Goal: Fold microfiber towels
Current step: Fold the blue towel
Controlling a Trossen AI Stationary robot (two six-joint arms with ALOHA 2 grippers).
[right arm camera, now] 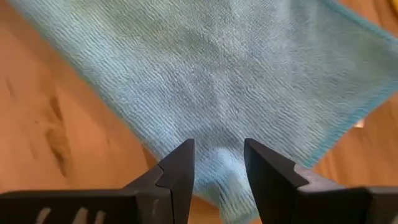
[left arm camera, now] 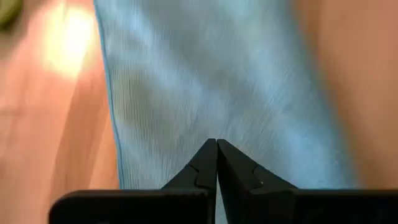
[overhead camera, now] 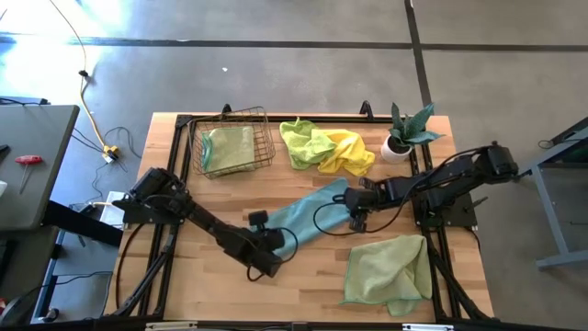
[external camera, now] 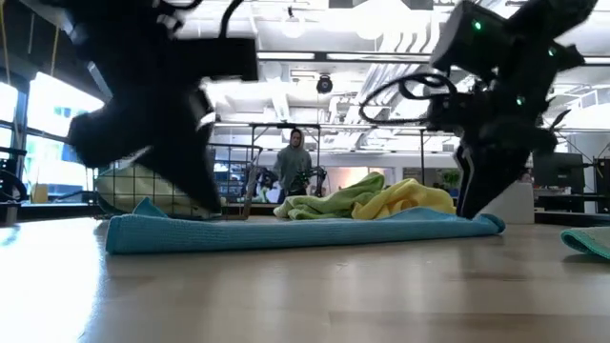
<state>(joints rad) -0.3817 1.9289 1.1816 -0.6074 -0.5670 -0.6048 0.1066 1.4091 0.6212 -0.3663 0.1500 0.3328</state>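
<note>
A light blue towel lies flat on the table as a long strip, slanting from near left to far right. My left gripper is shut, its tips over the strip's left end. My right gripper stands at the strip's right end with cloth between its fingers. A pale sage towel lies spread at the near right. A lime towel and a yellow towel lie crumpled together at the far middle. My left gripper points its shut tips down at the blue towel's left end; I cannot tell whether they touch it. My right gripper has a corner of the towel's right end between its two fingers, coming slanting down from the table's right. The towel stays flat on the table.
A wire basket with a sage cloth inside stands at the far left. A potted plant stands at the far right. Bare wood lies at the near middle. A person stands in the room beyond the table.
</note>
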